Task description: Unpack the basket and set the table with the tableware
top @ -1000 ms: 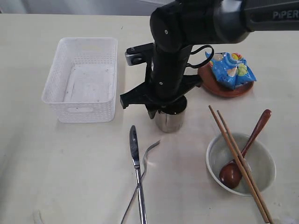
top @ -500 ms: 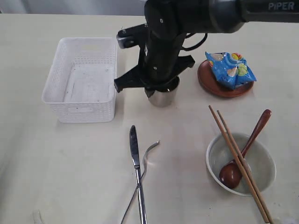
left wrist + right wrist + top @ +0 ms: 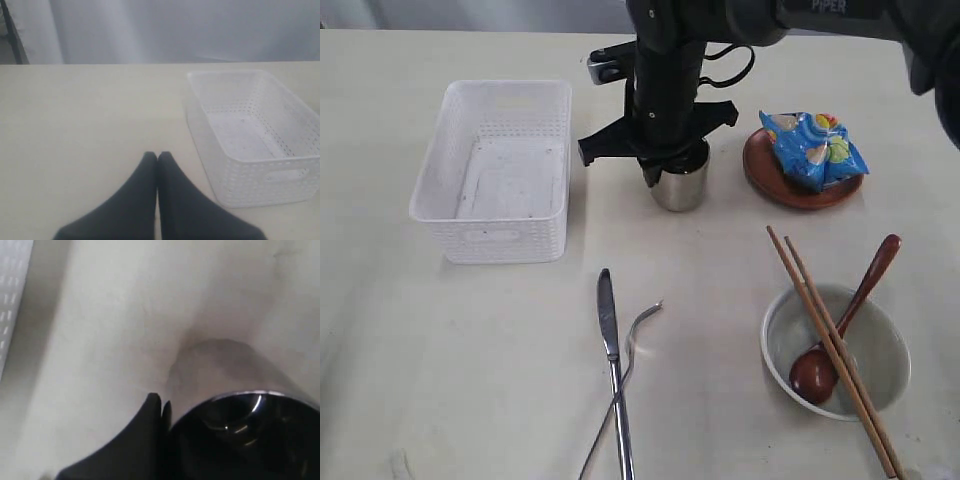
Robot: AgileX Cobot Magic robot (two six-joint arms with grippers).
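Right of the empty basket (image 3: 490,170), cup placement is in hand.
My left gripper (image 3: 158,165) rests closed and empty near it; my right gripper (image 3: 161,406), nearly closed, pinches the steel cup (image 3: 680,190) by its rim, at or just above the table (image 3: 470,350). Next, I judge: seat it, open, lift straight clear.

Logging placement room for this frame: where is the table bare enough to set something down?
In the exterior view, bare table lies below the basket, left of the knife; another patch sits between fork and bowl. Crowded: the right gripper on the steel cup beside the plate.
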